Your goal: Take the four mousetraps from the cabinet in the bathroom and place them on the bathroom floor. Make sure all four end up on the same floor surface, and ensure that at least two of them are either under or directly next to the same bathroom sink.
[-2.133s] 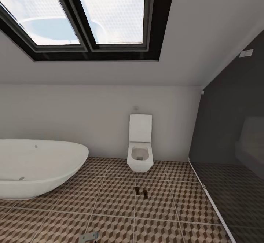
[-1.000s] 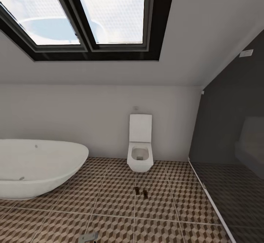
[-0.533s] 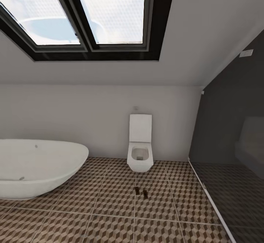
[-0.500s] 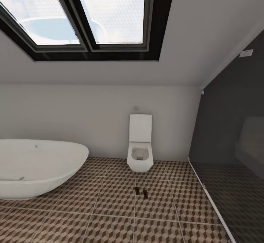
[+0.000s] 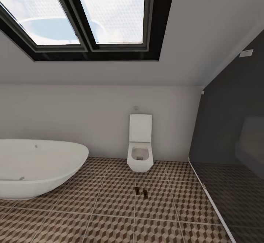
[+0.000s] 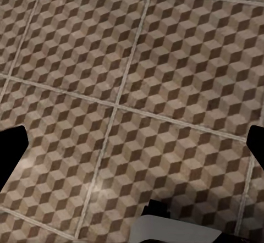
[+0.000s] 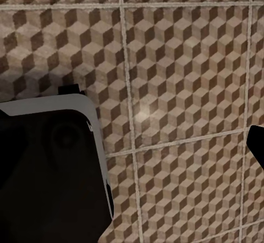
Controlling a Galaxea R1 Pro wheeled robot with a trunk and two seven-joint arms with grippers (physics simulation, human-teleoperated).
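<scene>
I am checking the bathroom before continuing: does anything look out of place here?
Yes: two small dark brown mousetraps lie side by side on the cube-patterned tiled floor, in front of the white toilet, with no sink visible near them.

white tub point(image 5: 36, 166) L | toilet point(image 5: 140, 151) at back wall | skylight point(image 5: 91, 15) overhead | dark glass partition point(image 5: 231, 136) R

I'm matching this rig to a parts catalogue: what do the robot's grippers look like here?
The left gripper has two matte-black fingers with angular tips, no markings or cables. The right wrist view shows one similar black finger beside a large black rounded-corner panel edged in pale grey; a similar grey-and-black part sits in the left wrist view. Whether those are robot parts, I cannot tell.
</scene>
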